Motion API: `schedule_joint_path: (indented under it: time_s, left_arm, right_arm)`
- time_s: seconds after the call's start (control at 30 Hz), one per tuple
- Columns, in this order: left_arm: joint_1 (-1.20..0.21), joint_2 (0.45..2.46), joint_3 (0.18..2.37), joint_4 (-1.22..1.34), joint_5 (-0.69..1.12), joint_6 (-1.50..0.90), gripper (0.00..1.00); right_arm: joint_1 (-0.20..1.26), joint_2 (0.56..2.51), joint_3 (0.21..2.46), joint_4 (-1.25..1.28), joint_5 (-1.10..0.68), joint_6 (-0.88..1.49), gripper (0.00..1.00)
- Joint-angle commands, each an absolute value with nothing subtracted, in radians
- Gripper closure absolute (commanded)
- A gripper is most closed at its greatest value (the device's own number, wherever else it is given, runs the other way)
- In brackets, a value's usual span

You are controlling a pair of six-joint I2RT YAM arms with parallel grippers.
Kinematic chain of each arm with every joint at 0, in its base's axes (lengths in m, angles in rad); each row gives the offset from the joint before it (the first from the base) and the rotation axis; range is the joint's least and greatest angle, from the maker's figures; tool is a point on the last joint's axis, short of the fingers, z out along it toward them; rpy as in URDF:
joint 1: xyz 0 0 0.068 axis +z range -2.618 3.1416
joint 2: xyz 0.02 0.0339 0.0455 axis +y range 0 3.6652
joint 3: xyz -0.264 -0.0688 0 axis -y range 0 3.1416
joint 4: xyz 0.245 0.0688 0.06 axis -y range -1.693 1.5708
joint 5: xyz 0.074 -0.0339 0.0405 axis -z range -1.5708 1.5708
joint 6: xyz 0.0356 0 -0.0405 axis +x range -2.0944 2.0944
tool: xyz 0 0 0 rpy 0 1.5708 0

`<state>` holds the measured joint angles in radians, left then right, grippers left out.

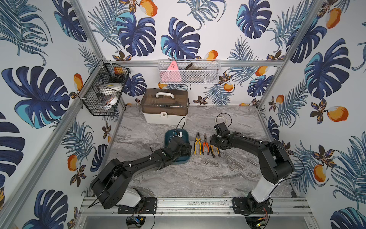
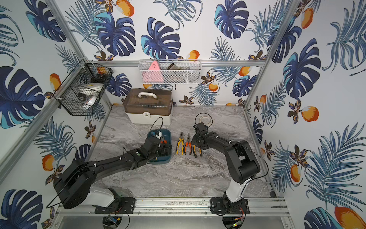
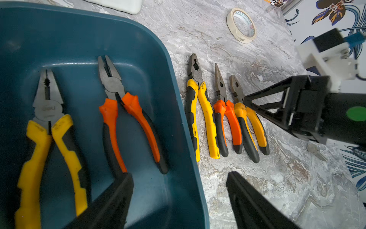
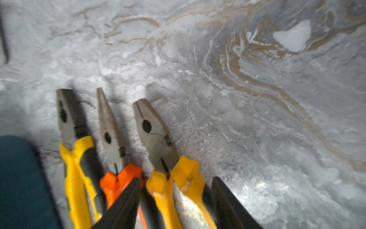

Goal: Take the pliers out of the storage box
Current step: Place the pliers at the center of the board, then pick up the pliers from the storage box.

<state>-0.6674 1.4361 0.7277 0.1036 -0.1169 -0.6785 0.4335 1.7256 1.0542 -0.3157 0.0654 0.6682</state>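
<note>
3 of 5 pliers (image 3: 225,111) out on worktop (image 3: 267,188), two still in storage box (image 3: 79,29)
Left fingers (image 3: 111,202) apart over box; right fingers (image 4: 122,204) apart astride third pair's handles

We see two arms built of matte black, rounded joint housings. The left arm (image 1: 138,164) and right arm (image 1: 247,141) each end in a glossy white base shell (image 1: 131,195) on a black mounting plate (image 1: 138,206). White cable ties (image 1: 130,164) dot the forearms. Thin black cables (image 1: 223,119) loop off the wrists. A round green sticker (image 1: 164,153) marks the left forearm.

Along the bottom of the left wrist view, the left gripper (image 3: 180,174) has plain black wedge fingers (image 3: 112,198). The right gripper (image 4: 175,178) has the same. Seen side-on, its finger (image 3: 265,105) is an open triangular truss. Above it at the right edge sits a white bracket (image 3: 328,57) with a blue plug (image 3: 355,38).
</note>
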Motion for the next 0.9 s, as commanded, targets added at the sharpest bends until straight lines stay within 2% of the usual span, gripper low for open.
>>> schedule_joint_path:
  time_s: [0.0,0.1,0.23,0.37,0.47,0.53,0.63,0.87]
  left_arm:
    - [-0.669,1.425,0.732,0.102,-0.142,-0.664,0.18]
    - [-0.668,1.424,0.73,0.101,-0.147,-0.66,0.18]
    - [-0.669,1.43,0.736,0.097,-0.146,-0.658,0.18]
    - [-0.668,1.438,0.741,0.089,-0.159,-0.654,0.18]
    - [-0.668,1.45,0.742,0.083,-0.18,-0.656,0.18]
    - [-0.668,1.47,0.746,0.081,-0.187,-0.662,0.18]
    - [-0.668,1.498,0.755,0.089,-0.175,-0.665,0.18]
    - [-0.666,1.519,0.767,0.07,-0.2,-0.658,0.18]
  right_arm:
    - [0.436,1.682,1.091,-0.391,0.031,0.627,0.38]
    - [0.435,1.633,1.103,-0.414,0.016,0.58,0.38]
    - [0.435,1.563,1.005,-0.328,-0.001,0.497,0.36]
    - [0.436,1.532,0.846,-0.189,0.015,0.449,0.35]
    - [0.436,1.47,0.677,0.028,-0.029,0.433,0.33]
    - [0.44,1.379,0.657,0.037,-0.04,0.434,0.3]
    - [0.446,1.296,0.598,0.125,-0.035,0.445,0.2]
    - [0.445,1.299,0.599,0.08,0.009,0.46,0.18]
